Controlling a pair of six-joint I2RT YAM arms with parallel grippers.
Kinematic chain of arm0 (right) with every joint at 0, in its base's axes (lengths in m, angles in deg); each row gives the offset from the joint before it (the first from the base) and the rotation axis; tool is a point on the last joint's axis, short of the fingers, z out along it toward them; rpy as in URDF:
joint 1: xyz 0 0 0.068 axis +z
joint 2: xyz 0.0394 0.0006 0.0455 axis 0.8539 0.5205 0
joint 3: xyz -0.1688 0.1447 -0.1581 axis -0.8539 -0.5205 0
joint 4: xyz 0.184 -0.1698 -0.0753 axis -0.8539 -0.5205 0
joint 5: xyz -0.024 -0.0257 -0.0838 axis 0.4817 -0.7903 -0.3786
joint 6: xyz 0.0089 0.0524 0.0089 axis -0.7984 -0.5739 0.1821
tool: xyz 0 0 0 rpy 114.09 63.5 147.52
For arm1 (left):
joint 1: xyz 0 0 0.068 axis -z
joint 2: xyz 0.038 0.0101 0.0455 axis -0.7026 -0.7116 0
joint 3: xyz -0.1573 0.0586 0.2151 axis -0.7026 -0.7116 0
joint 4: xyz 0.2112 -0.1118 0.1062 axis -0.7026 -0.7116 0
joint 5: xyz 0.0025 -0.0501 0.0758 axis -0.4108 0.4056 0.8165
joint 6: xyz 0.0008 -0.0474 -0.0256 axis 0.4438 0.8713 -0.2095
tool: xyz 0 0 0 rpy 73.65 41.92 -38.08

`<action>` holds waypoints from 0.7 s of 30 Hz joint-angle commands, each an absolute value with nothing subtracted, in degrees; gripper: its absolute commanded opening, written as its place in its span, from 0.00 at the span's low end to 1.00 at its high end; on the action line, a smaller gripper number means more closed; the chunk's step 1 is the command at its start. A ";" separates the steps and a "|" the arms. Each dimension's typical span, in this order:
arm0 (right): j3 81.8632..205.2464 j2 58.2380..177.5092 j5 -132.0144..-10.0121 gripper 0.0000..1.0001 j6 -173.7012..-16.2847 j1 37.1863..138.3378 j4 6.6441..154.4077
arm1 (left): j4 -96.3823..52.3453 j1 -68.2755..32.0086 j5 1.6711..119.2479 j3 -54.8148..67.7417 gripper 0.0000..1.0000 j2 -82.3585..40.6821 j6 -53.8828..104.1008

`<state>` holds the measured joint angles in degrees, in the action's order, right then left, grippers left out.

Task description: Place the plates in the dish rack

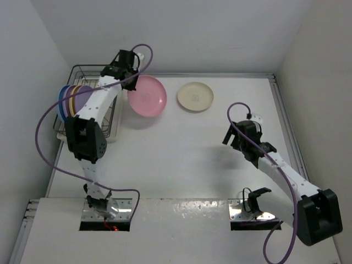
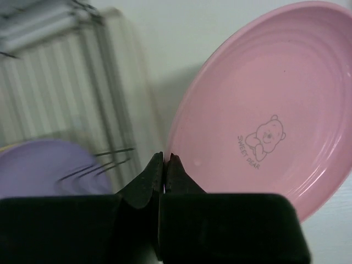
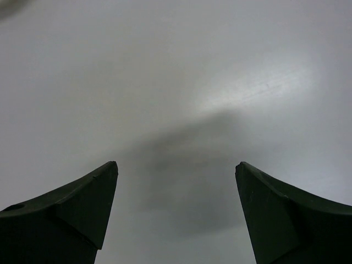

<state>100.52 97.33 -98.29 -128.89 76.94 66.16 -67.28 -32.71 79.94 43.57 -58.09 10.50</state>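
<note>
Grip matters most here: the left end effector (image 2: 165, 161) is pinched tight, apparently on the rim of the pink plate (image 2: 264, 110), which hangs tilted just right of the dish rack (image 1: 82, 70). Carrying it over, I would keep it upright and slot it beside the purple plate (image 2: 38, 165), clear of the prongs and raised rim. The cream plate (image 1: 194, 96) lies flat on the surface (image 1: 181, 165), well apart. The right end effector (image 3: 176, 165) hovers wide, holding nothing, over bare room.

Pink plate (image 2: 258, 99) reads "SWEET DEAR" (tiny print, approx.) beside bear drawing (image 2: 268, 135), near ctr.
</note>
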 commanded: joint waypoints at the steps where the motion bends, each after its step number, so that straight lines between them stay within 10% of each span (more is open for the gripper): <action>1: 95.26 91.74 -98.96 0.88 -135.99 76.04 62.66 | -67.01 -34.26 87.08 42.41 0.00 -48.28 3.52; 21: 91.82 83.29 -100.63 0.88 -135.46 76.74 57.22 | -35.55 -33.21 134.02 18.14 0.00 -33.86 -8.17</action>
<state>89.59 83.80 -99.23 -135.38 76.50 57.24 -43.15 -31.92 123.81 17.03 -36.56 -4.01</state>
